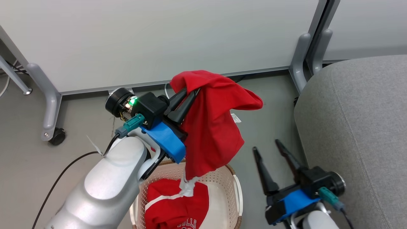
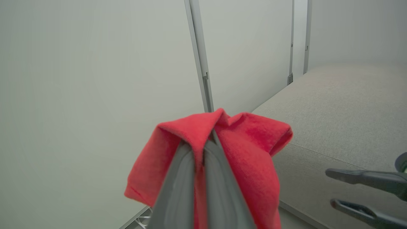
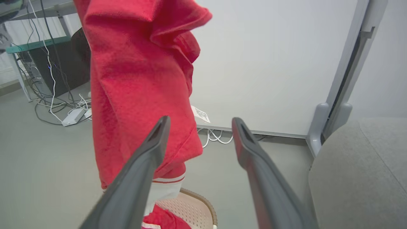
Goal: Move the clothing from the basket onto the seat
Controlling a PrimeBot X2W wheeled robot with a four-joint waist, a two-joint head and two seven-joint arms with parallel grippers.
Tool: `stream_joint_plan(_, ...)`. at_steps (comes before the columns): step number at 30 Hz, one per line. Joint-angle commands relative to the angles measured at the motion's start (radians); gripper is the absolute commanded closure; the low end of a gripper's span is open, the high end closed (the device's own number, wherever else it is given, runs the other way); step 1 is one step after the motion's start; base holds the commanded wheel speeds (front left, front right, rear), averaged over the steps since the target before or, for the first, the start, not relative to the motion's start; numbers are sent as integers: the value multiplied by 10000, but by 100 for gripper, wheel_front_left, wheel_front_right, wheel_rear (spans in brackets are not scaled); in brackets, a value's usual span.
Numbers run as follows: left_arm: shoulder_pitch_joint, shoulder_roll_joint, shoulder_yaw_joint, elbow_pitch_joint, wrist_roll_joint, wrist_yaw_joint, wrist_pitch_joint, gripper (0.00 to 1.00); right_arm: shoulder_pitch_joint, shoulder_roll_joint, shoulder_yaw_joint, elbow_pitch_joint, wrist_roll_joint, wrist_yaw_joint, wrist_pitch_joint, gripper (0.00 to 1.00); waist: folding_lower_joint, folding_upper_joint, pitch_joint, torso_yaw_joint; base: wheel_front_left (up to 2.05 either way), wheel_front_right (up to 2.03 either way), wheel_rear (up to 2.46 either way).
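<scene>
My left claw [image 1: 190,95] is clamped on a fold of the red garment [image 1: 213,127] and holds it up above the laundry basket [image 1: 234,183]. The cloth drapes over my fingers and hangs down, with its white-trimmed hem [image 1: 189,187] low at the basket's mouth. My right claw [image 1: 267,146] stands between the basket and the grey seat [image 1: 359,127], fingers wide apart and nothing between them. A second red garment, lettered BULLS [image 1: 173,206], lies in the basket.

I judge the step in hand to be the carry of the first piece — lifted, not yet delivered. The next move calls for my right claw to come in and grip the same cloth beside the left one. Then I part my left fingers, once the right claw has the cloth.

The head view gives me the whole layout and the BULLS garment waiting below. The left wrist view gives the pinch itself: two fingers pressed together on a ridge of red cloth, with the seat's broad top beyond. The right wrist view, from low down, gives the hem's white band at the basket rim — whether it touches the garment beneath, I cannot tell — and cables [image 3: 60,108] on the floor.
</scene>
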Motion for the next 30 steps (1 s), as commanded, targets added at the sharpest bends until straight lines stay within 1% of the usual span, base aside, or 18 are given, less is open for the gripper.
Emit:
stream_joint_plan(1, -128, 2, 6, 29, -1, 5, -52, 100, -255, -9, 284, -61, 40, -7, -53, 0, 0, 0, 44, 17, 0, 0, 0)
stream_joint_plan(11, -399, -118, -13, 95, 192, 5, -52, 100, -1631, -9, 2478, 349, 553, -7, -53, 0, 0, 0, 372, 204, 0, 0, 0)
stream_joint_plan(14, -493, -259, -71, 87, 230, 5, -52, 100, -2178, -12, 2778, 619, 684, -7, -51, 0, 0, 0, 500, 342, 0, 0, 0)
stream_joint_plan(18, -583, -402, -167, 48, 249, 5, -52, 100, -2989, -14, 2960, 1128, 807, -8, -34, 0, 0, 0, 644, 520, 0, 0, 0)
stream_joint_plan(26, -737, -671, -404, -23, 244, 5, -52, 100, -4187, -9, 2603, 2345, 1012, -7, -33, 0, 0, 0, 856, 839, 0, 0, 0)
stream_joint_plan(30, -821, -798, -482, -63, 197, 5, -52, 100, -4658, -9, 2621, 2931, 1203, -8, -34, 0, 0, 0, 930, 952, 0, 0, 0)
